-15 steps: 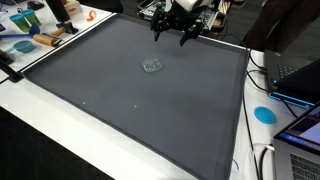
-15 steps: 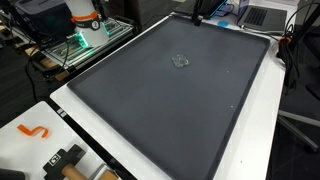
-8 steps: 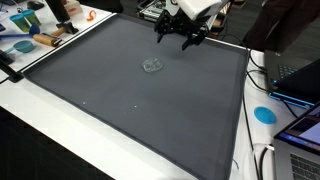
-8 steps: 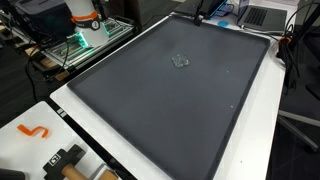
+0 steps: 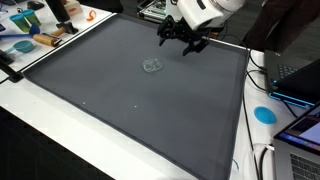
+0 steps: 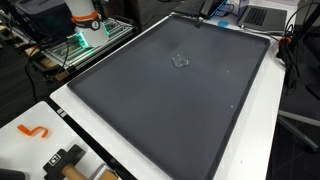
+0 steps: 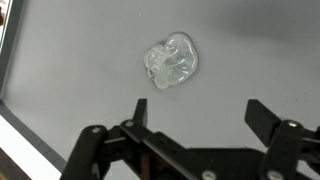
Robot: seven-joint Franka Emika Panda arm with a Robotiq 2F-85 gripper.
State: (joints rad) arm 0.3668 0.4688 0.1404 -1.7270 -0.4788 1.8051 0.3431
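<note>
A small clear crumpled plastic piece (image 5: 152,66) lies on the dark grey mat (image 5: 120,110), also seen in an exterior view (image 6: 181,61) and in the wrist view (image 7: 171,60). My gripper (image 5: 180,42) hangs above the far edge of the mat, open and empty, some way beyond the plastic piece. In the wrist view the gripper (image 7: 200,112) shows its two black fingertips (image 7: 140,108) spread wide over bare mat, with the plastic piece ahead of them and apart from both.
The mat rests on a white table (image 5: 60,140). Tools and blue items (image 5: 28,40) lie at one corner, a blue disc (image 5: 264,114) and laptops (image 5: 295,80) at the side. An orange hook (image 6: 33,130) and a black tool (image 6: 62,160) lie near the table edge.
My gripper has come down and shifted a little along the far edge of the mat. It stayed open. The plastic piece has not moved.
</note>
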